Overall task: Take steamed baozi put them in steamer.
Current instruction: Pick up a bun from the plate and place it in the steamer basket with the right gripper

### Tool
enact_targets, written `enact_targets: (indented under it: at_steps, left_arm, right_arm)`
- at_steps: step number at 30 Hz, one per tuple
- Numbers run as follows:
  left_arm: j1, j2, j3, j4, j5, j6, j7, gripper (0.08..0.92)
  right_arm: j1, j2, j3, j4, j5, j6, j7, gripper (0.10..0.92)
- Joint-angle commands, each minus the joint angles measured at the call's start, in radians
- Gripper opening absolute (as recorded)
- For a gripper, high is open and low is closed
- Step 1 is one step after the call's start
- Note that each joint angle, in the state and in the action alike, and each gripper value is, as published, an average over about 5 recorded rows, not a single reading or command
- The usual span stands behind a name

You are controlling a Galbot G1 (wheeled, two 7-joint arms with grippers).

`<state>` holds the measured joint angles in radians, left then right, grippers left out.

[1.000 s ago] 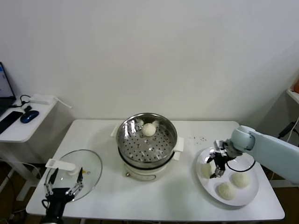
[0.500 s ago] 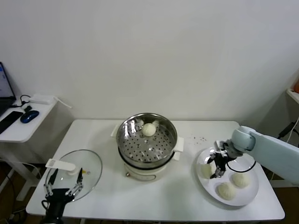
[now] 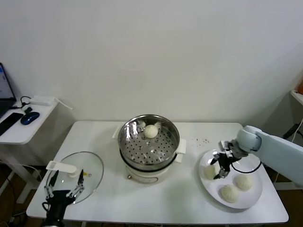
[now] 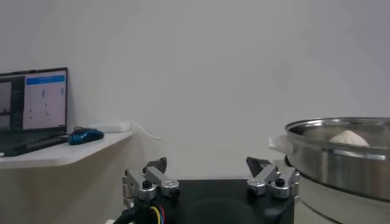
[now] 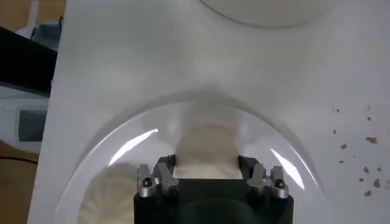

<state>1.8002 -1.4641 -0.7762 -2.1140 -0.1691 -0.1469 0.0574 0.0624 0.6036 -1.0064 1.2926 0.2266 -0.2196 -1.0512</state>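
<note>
- As I look down from the head camera, I see my right end effector [image 3: 217, 169] low over the white plate [image 3: 253, 198] at the right side of the bench [image 3: 156, 201].
- Its two fingers [image 5: 159, 177] sit on either side of one steamed baozi [image 3: 209, 172], the one at the plate's left edge.
- In the right wrist view that bun [image 5: 206, 151] fills the gap between the fingers, and the tips press against its sides, so I say the end effector is gripping it.
- The bun rests on the plate.
- Two more buns lie on the same plate: one [image 3: 245, 182] near the right side and one [image 3: 229, 193] near the front edge.
- They sit close to each other but a little apart from the gripped bun.
- A fourth bun [image 3: 151, 131] sits inside the steamer [image 3: 148, 142], near its back wall.
- The steamer is a shiny metal basket with holes in its floor, on a cream cooker base in the middle of the bench.
- My left end effector [image 3: 64, 190] waits at the front left corner of the bench, well above the glass lid [image 3: 92, 163] with the white handle [image 3: 61, 167].
- Its fingers [image 4: 149, 180] are spread wide apart and hold nothing.
- A few dark crumbs [image 3: 202, 140] lie on the bench between the steamer and the plate.
- On a side shelf [image 3: 19, 132] to the left I see a blue mouse [image 3: 29, 117].
</note>
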Motion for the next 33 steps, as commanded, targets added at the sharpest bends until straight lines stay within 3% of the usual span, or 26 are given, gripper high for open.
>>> enact_targets:
  at_steps: [1,14,24,33]
  left_arm:
    - [-0.001,0.0,0.0,-0.002,-0.003,0.001,0.0,0.823]
    - [-0.009,0.003,0.001,-0.001,-0.004,0.005,0.0,0.823]
    - [-0.015,0.003,0.003,-0.004,0.0,0.012,0.0,0.823]
    - [-0.019,0.002,0.007,-0.021,0.002,0.017,0.0,0.823]
  right_arm:
    - [0.077,-0.045,-0.024,0.066,0.032,0.003,-0.007,0.667]
    - [0.598,-0.034,-0.335,0.195,0.2,0.078,-0.053,0.662]
    - [0.825,0.219,-0.431,0.173,0.316,0.117,-0.064,0.662]
    - [0.734,0.458,-0.38,0.023,0.417,-0.005,-0.021,0.669]
